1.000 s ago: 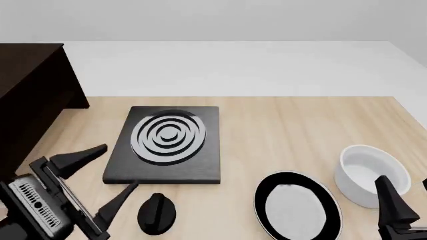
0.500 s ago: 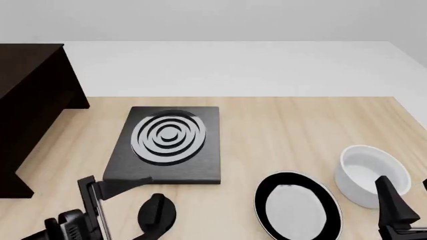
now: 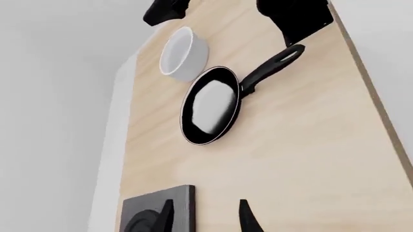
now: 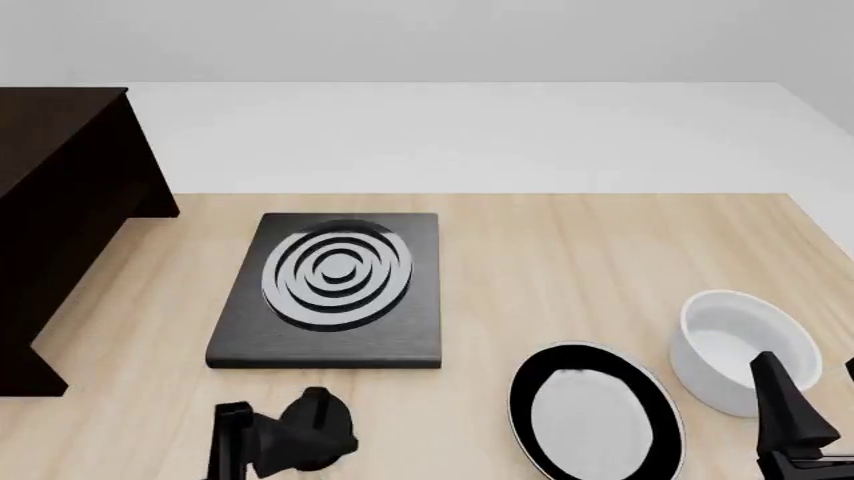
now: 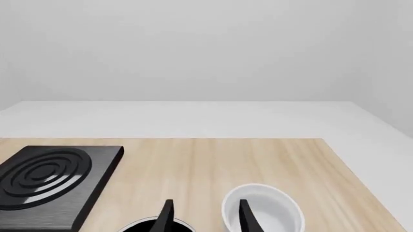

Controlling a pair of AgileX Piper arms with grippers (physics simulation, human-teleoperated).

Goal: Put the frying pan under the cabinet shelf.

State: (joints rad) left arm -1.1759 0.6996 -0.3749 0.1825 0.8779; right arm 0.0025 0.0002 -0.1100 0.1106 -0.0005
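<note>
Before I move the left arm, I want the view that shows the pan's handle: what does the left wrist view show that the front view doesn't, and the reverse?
Only the left wrist view shows the frying pan whole, its handle pointing away from the stove plate. Only the front view shows the cabinet shelf at far left and the black knob. Both show pan, bowl, stove plate and the left pincer.

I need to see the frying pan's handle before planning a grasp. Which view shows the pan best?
The left wrist view: the whole frying pan, handle included. The front view cuts its near edge and handle off; the right wrist view shows only a sliver of rim.
</note>
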